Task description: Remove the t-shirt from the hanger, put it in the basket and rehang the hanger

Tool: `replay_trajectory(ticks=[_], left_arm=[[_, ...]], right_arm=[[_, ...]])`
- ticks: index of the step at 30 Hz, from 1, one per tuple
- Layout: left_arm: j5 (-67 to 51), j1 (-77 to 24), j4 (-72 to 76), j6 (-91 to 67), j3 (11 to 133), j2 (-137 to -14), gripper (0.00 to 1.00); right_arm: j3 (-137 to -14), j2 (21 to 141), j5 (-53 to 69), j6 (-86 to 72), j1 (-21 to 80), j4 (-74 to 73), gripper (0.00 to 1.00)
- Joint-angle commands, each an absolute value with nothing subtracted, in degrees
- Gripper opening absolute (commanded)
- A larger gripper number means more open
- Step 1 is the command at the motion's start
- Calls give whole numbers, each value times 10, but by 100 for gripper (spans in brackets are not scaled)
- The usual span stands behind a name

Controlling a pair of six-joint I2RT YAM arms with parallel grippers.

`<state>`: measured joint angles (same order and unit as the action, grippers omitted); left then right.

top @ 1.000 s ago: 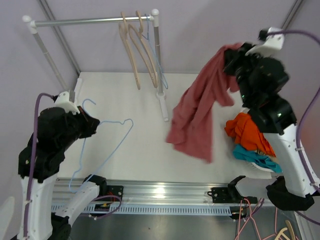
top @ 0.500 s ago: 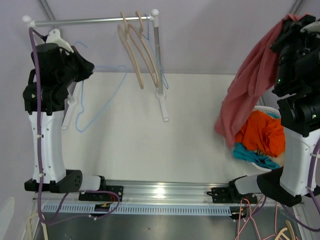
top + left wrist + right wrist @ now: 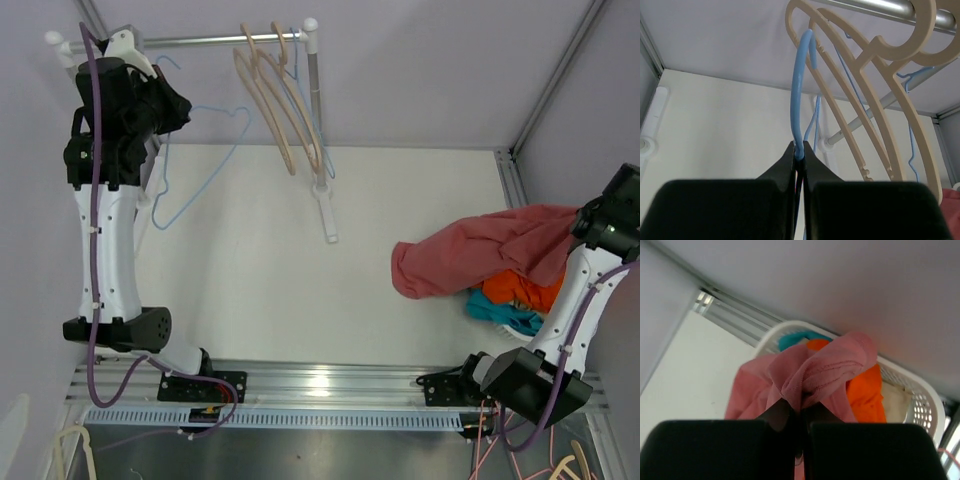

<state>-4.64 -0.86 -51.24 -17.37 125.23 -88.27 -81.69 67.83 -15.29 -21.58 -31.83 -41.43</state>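
The pink t-shirt (image 3: 480,252) is off the hanger and drapes from my right gripper (image 3: 600,222) over the laundry basket at the right edge. In the right wrist view the right gripper (image 3: 801,410) is shut on a fold of the t-shirt (image 3: 825,372). The bare blue wire hanger (image 3: 205,150) hangs from my left gripper (image 3: 165,100), raised near the rail's left end. In the left wrist view the left gripper (image 3: 800,152) is shut on the blue hanger (image 3: 799,90), close to the rail.
A metal clothes rail (image 3: 200,42) stands at the back with two wooden hangers (image 3: 275,100) on it; its post (image 3: 318,120) rises mid-table. A white basket (image 3: 920,395) at right holds orange (image 3: 520,290) and teal (image 3: 495,310) clothes.
My right arm has swung down and right, lowering the pink t-shirt over the basket. My left arm has risen slightly, bringing the blue hanger nearer the rail.
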Motion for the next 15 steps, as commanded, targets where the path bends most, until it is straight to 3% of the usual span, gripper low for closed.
replay_trajectory(ticks=[1, 7, 15], left_arm=[[-54, -3, -456, -142, 1250, -878, 1], [-48, -3, -414, -137, 1241, -894, 1], [-5, -15, -370, -94, 1255, -921, 1]], right_arm=[[-762, 642, -146, -298, -345, -392, 0], [-544, 684, -135, -404, -342, -292, 0], [-434, 779, -147, -441, -338, -174, 0]])
